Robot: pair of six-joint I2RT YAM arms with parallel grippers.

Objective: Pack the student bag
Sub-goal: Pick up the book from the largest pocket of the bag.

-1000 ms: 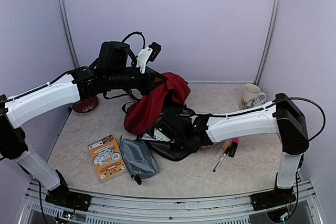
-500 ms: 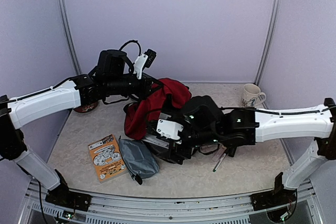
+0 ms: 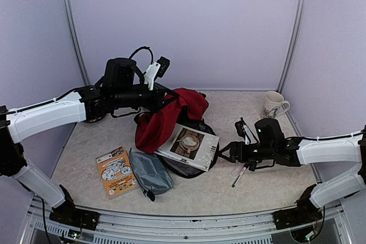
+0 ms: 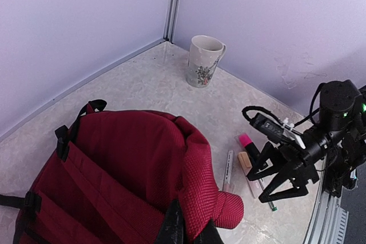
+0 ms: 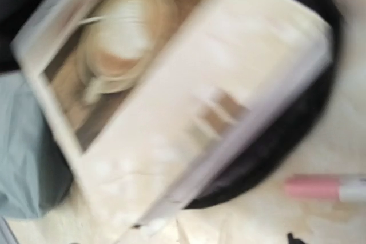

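Note:
The dark-red student bag (image 3: 163,119) lies mid-table, its black opening facing the front right. My left gripper (image 3: 170,96) is shut on the bag's red fabric and holds that flap up; in the left wrist view the fingertips (image 4: 172,228) pinch the fabric (image 4: 131,164). A white book with a coffee-cup picture (image 3: 189,144) rests flat across the black opening, and shows blurred in the right wrist view (image 5: 171,84). My right gripper (image 3: 225,152) is open and empty, just right of the book; it also shows open in the left wrist view (image 4: 280,182).
A grey-blue pouch (image 3: 151,171) and an orange booklet (image 3: 116,171) lie front left of the bag. Pens and a pink marker (image 3: 245,168) lie under the right arm. A mug (image 3: 274,105) stands at the back right. A dark red round object (image 3: 91,115) sits behind the left arm.
My right arm has pulled back to the right from the bag's opening, and the book now lies uncovered across it. My left gripper has kept holding the flap up, nearly still.

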